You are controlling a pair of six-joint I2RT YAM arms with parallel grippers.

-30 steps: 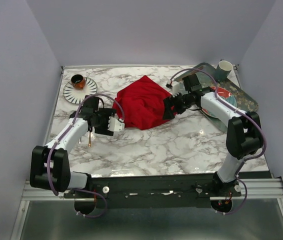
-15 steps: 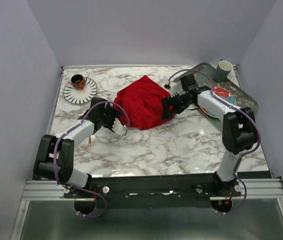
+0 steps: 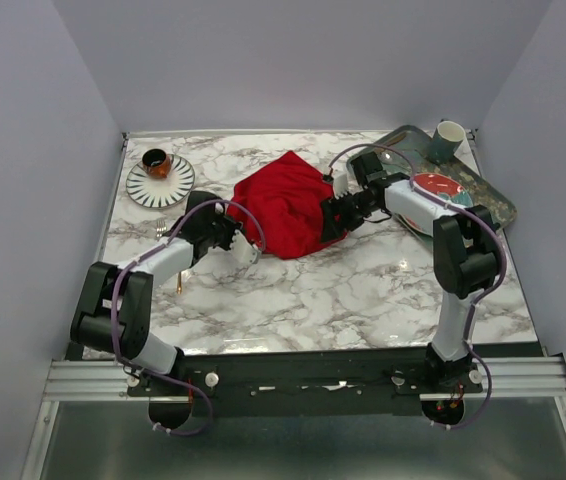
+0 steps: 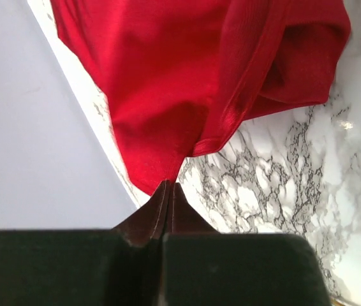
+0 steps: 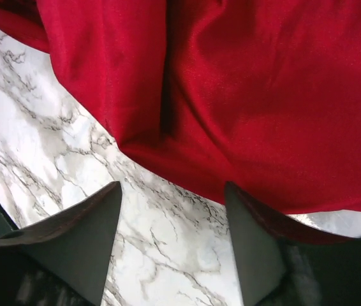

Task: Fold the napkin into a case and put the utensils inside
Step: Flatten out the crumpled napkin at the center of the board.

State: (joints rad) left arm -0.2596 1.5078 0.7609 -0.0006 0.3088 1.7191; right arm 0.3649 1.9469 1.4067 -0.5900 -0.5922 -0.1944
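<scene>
The red napkin (image 3: pixel 283 205) lay in a loose, bumpy heap in the middle of the marble tabletop (image 3: pixel 363 290), a bit toward the far side. It was not folded flat (it looked more like a crumpled tent). The left tool (image 4: pixel 168 190) was at the near left corner of the napkin. Its two fingers were pressed tight together with no gap, and the cloth's corner ran right down into the tips, so it seemed to be pinching that corner. The right tool (image 5: pixel 172 185) was at the right side of the napkin. Its fingers stood wide apart with bare marble between them, and the red edge was just past the tips, so it held nothing. At the far left sat a striped plate (image 3: pixel 175 185) with a small cup (image 3: pixel 156 161) on it. At the far right was a dark tray (image 3: pixel 493 200) holding a red plate (image 3: pixel 441 185) and a mug (image 3: pixel 448 138).
</scene>
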